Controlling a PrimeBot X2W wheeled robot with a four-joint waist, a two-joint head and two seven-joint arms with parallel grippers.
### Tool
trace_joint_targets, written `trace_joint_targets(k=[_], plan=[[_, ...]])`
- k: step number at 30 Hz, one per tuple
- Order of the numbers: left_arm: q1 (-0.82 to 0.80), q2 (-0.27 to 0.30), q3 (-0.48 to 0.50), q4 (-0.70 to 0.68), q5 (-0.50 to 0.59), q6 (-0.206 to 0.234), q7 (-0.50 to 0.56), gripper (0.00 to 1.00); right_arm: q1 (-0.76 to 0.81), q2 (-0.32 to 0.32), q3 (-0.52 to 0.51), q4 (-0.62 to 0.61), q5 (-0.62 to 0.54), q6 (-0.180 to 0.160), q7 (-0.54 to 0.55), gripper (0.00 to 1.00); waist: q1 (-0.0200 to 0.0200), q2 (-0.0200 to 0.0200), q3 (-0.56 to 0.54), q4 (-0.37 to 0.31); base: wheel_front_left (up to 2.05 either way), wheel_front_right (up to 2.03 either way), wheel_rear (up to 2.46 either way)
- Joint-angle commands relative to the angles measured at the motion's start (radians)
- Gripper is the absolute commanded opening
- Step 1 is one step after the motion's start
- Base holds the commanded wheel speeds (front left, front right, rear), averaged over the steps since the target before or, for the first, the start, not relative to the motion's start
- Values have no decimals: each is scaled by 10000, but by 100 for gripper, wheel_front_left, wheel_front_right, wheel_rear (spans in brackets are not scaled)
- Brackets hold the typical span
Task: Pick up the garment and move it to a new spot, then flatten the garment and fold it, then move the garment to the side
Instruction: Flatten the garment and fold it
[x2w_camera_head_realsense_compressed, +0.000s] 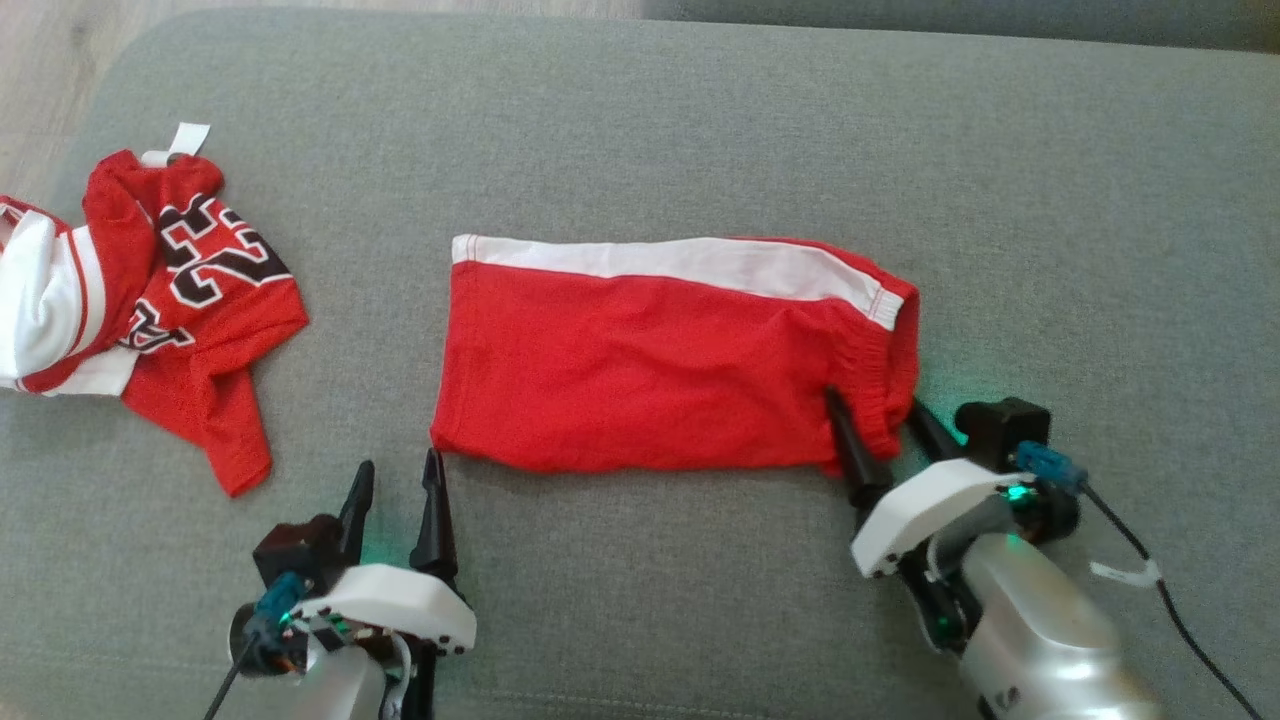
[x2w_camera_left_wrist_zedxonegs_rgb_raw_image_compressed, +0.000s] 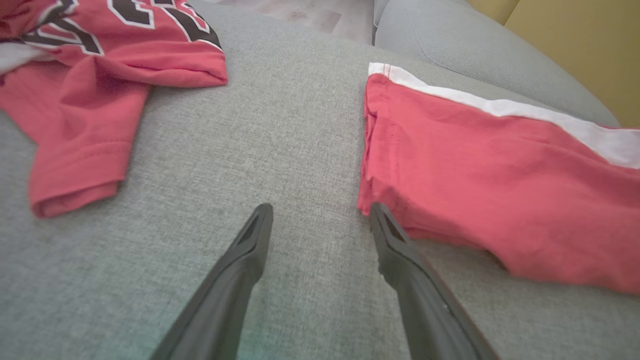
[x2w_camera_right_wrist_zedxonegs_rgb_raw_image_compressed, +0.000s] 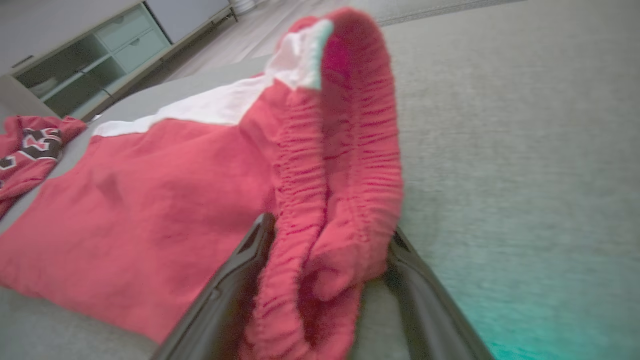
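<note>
Head view: left gripper (x2w_camera_head_realsense_compressed: 400, 462) sits low, fingers spread, tips just beside the near-left corner of the red shorts (x2w_camera_head_realsense_compressed: 640, 370). Right gripper (x2w_camera_head_realsense_compressed: 872, 400) angles in from lower right, fingers spread astride the waistband. Two garments: shorts flat mid grey cushion (x2w_camera_head_realsense_compressed: 700, 130), one crumpled jersey (x2w_camera_head_realsense_compressed: 200, 330) far left.

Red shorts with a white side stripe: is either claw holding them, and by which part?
Nothing is gripped. The right claw stands open astride the red shorts' elastic waistband; the left claw is open beside the leg hem.
</note>
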Motion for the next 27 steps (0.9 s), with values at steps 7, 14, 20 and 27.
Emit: trace_joint_targets(k=[7,14,20,27], plan=[[-107,84,163,-336,-25,-16,-82,100,-326,237,1312,310,2010,-7,99,0,0,-1,83,73,0,0,0],[237,84,339,-427,168,-47,-82,100,-647,202,58,849,2950,-7,26,0,0,-1,-101,-249,0,0,0],[537,84,277,-383,80,-113,-82,100,-644,-921,-944,685,2979,-7,22,0,0,-1,-394,-739,0,0,0],[617,84,-99,-424,-119,-10,-82,100,-864,-1412,-1254,101,2378,-7,21,0,0,-1,-550,-1005,0,0,0]])
